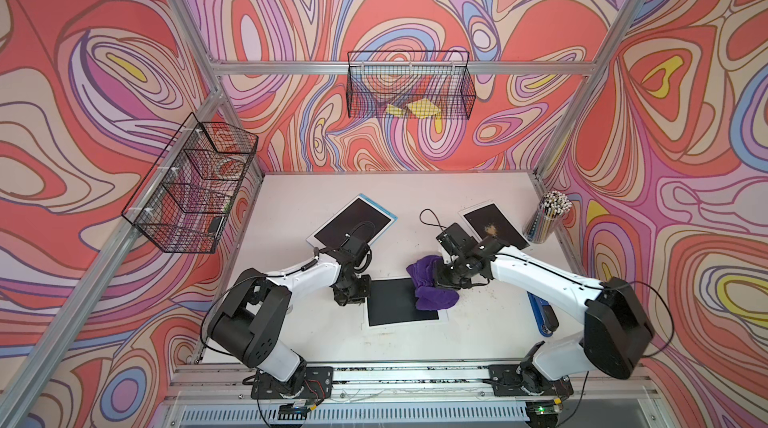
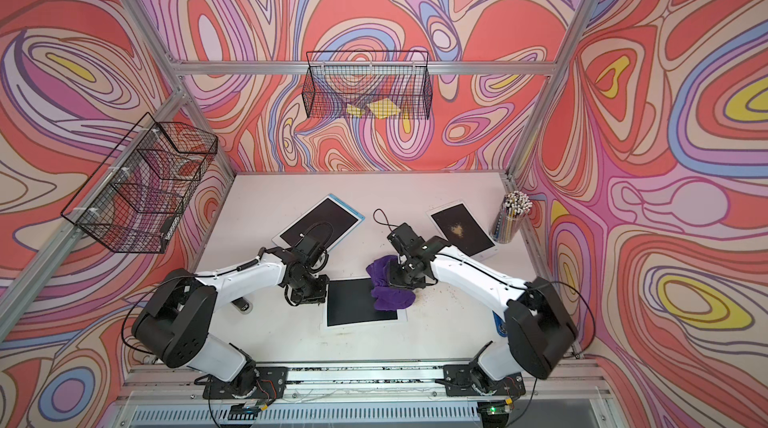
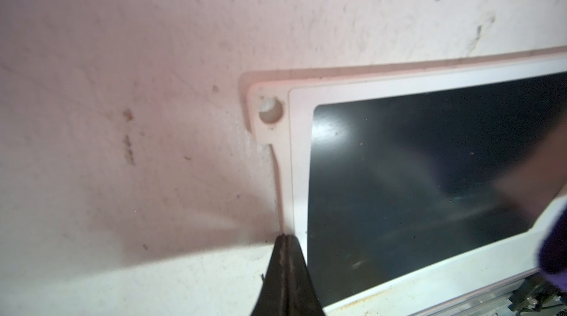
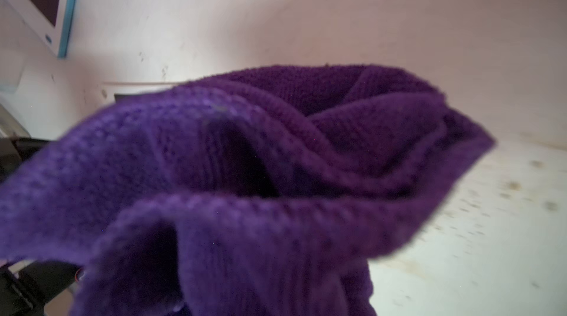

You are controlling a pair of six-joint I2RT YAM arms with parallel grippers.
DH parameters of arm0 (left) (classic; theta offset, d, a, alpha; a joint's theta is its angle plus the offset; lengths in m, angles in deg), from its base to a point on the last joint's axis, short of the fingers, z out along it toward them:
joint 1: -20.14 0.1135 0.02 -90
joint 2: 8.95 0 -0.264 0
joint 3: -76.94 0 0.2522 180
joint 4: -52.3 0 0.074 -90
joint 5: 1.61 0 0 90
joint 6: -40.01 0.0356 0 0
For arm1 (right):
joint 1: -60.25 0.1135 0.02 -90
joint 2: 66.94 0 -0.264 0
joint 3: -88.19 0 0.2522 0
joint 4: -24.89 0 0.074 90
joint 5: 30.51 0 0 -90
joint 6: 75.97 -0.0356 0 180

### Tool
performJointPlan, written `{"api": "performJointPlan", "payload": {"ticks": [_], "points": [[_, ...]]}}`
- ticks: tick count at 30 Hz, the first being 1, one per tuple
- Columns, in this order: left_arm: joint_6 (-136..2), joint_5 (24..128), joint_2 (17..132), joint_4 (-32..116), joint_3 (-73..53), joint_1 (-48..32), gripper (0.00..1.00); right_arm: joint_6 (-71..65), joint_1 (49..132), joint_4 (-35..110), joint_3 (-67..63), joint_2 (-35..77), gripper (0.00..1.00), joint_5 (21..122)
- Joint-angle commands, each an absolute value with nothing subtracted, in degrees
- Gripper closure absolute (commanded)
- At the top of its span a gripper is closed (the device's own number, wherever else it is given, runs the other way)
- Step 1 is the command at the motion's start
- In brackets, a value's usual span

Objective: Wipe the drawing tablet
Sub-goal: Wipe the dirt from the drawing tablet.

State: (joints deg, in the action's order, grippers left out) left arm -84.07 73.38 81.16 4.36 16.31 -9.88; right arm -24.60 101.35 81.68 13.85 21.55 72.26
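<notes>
A pale, scuffed table (image 1: pixel 415 185) sits inside an aluminium frame hung with swirling red, pink and lilac panels. The drawing tablet (image 1: pixel 395 305) lies flat near the table's front middle, dark screen up in a white rim.

Far to its left a black wire basket (image 1: pixel 191 189) hangs on the frame. Behind it to the left lies a blue-edged tablet (image 1: pixel 353 218), and high behind it hangs a second wire basket (image 1: pixel 409 85). Behind it to the right lies a third tablet (image 1: pixel 494 226) with a yellowish patch, and further right stands a cup of pencils (image 1: pixel 548 218).

Bare table lies in front of the drawing tablet and between it and the two tablets behind. Dark specks dot the surface just right of it.

The left arm bends in from the left. The left gripper (image 3: pixel 285 239) is pinched together on nothing, tips down at the drawing tablet's left rim. The right arm reaches in from the right. The right gripper (image 1: pixel 438 278) is clamped on a purple cloth (image 1: pixel 432 293), which lies bunched over the drawing tablet's back right corner.
</notes>
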Motion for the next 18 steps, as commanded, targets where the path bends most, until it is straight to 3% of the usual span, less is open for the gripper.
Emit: {"api": "performJointPlan", "payload": {"ticks": [1,11,18], "points": [[-83.78,79.07,86.32,8.26,20.11,-10.39,1.0,-26.47,105.81,74.09,9.51,25.63,1.0,78.23],[-83.89,78.91,86.64,8.57,20.29,-10.43,1.0,-28.85,112.36,69.4,2.64,42.4,1.0,81.24],[-83.66,79.06,86.76,8.4,20.11,-10.36,1.0,-26.49,111.07,77.46,6.94,42.61,1.0,67.77]]}}
